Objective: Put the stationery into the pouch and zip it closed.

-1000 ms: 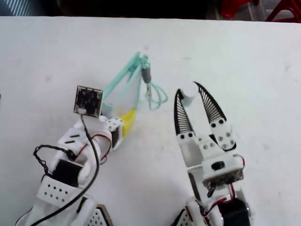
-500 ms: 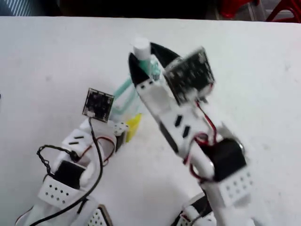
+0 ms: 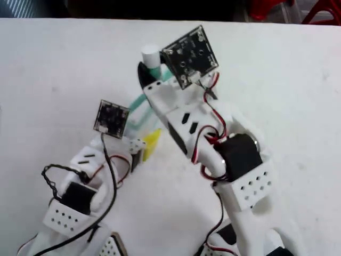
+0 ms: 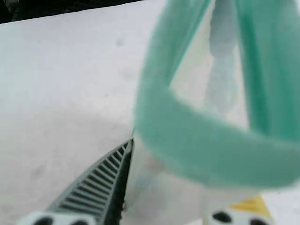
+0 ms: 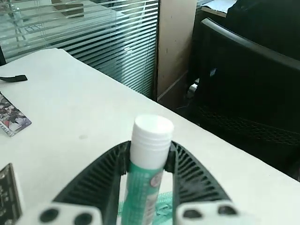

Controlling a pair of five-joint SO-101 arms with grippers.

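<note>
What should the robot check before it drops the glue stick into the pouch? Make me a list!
1. Glue stick held tight in the right tool: ok.
2. Left tool gripping the pouch: ok.
3. Pouch mouth gaping open: ok, its teal rim forms a wide loop.
4. Glue stick lined up over the mouth: cannot tell, the right arm hides it.
5. Zipper pull out of the way: cannot tell.

Smooth plastic glue stick [image 5: 150, 140], matt table [image 3: 277, 69] (pouch [image 4: 211, 154] cloth-edged)
</note>
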